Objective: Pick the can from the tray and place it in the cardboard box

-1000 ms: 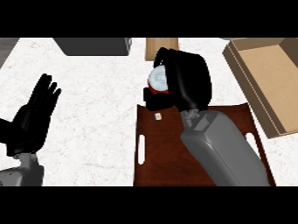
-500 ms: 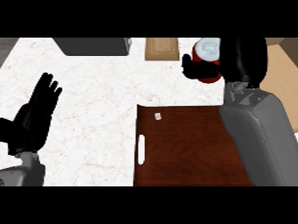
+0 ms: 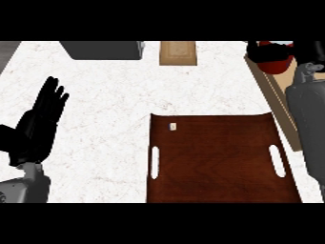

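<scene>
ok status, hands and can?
Right hand shut on can, above cardboard box. Left hand open, resting at left. Tray bare but for a small white cube; nothing seen blocking.

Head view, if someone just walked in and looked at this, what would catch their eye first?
Probably the big dark brown tray with white slot handles, lying low in the middle of the white counter. Next, the red can at the upper right, held in the right hand over the far end of the cardboard box. The left hand rests open at the left edge, fingers up.
</scene>
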You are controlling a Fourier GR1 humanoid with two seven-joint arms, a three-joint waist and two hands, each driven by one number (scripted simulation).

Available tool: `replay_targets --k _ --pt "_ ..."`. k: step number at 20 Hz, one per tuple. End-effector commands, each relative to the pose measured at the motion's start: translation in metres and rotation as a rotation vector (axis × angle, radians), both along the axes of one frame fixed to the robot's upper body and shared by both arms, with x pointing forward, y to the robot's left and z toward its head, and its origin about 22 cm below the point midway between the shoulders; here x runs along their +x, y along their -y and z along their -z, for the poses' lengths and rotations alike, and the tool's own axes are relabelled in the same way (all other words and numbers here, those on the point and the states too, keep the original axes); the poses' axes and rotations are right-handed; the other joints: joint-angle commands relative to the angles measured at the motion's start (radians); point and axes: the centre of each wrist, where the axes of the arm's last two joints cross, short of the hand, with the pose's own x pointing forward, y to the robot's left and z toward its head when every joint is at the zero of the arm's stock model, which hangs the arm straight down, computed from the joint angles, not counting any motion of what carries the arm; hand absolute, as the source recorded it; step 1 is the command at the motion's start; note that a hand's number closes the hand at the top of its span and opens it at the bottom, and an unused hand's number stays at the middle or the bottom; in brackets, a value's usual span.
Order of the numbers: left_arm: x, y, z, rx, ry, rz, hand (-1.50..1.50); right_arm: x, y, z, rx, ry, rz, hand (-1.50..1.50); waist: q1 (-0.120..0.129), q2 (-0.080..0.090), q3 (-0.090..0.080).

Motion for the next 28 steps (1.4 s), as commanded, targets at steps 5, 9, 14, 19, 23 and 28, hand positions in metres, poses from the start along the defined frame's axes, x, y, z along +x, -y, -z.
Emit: replay_targets --k 5,9,14,19,23,28 --pt "-0.008 0.004 -0.001 -0.001 0.011 0.017 0.00 0.026 0.062 0.053 -0.126 -0.061 0.067 1.50 0.012 0.002 0.001" --pt "0.002 0.010 0.002 0.005 -0.007 -0.003 0.00 0.033 0.102 0.058 -0.131 -0.106 0.087 1.50 0.010 0.004 0.001" --pt "-0.003 0.010 -0.002 -0.002 0.019 0.029 0.00 0.031 0.141 0.069 -0.274 -0.451 0.172 1.50 0.031 0.011 0.000" --pt "0.000 0.022 0.000 -0.006 0.021 0.027 0.00 0.032 0.147 0.101 -0.147 -0.584 0.137 -1.50 0.036 0.015 0.002" --pt "-0.002 0.015 -0.005 -0.003 0.009 0.052 0.00 0.036 0.159 0.081 -0.075 -0.364 0.103 -1.50 0.044 0.016 0.003" --pt "-0.005 0.003 0.016 -0.002 0.006 0.008 0.00 0.029 0.168 0.070 -0.036 0.037 0.037 -1.50 0.021 0.012 0.004"
